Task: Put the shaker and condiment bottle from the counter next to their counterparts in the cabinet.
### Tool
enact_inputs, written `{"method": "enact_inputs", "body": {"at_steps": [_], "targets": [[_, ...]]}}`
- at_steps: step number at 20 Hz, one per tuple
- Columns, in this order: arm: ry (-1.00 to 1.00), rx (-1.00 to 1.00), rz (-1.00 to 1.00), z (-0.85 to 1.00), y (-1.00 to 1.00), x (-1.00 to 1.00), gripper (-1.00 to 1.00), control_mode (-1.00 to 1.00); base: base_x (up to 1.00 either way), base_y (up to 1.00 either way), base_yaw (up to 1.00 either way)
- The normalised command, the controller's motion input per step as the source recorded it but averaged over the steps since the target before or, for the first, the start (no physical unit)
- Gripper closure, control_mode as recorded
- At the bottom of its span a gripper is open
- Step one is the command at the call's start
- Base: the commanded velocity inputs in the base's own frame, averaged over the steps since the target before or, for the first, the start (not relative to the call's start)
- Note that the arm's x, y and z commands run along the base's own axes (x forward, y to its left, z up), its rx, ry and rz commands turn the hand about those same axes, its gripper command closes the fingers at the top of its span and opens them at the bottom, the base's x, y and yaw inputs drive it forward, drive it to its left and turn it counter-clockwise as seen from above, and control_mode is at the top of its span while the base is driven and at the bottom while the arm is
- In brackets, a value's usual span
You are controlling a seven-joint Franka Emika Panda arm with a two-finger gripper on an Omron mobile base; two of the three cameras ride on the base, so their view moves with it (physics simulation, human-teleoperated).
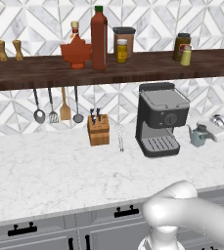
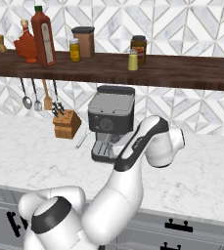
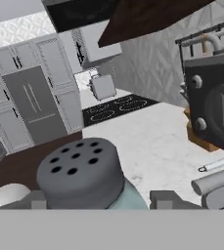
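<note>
The shaker (image 3: 86,178), a pale blue-grey glass body under a dark grey perforated cap, sits between the two dark finger tips of the gripper (image 3: 100,201) in the hand view, and the fingers are closed against its sides. It is held above the white marble counter (image 1: 45,171), near the black coffee machine (image 1: 160,119).

Condiment bottle (image 1: 99,39): the tall dark-red bottle with a green cap already stands on the dark-brown wooden cabinet shelf (image 1: 30,73), just beside the red maple-leaf-shaped bottle (image 1: 76,49) with a cork top. This half of the task appears complete.

Remaining work: the shaker has yet to be raised to the shelf and set beside the small yellow-green shaker (image 1: 186,54), which stands further right by a dark jar (image 1: 181,45).
</note>
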Motion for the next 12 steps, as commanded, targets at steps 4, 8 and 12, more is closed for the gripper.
{"method": "enact_inputs", "body": {"at_steps": [4, 8, 12], "targets": [[-0.09, -0.08, -0.09, 0.79, 0.0, -0.36, 1.0, -1.0, 0.0, 0.0, 0.0], [-0.13, -0.16, -0.13, 0.74, 0.0, -0.39, 1.0, -1.0, 0.0, 0.0, 0.0], [-0.08, -0.1, -0.11, 0.76, 0.0, -0.28, 1.0, -1.0, 0.0, 0.0, 0.0]]}}
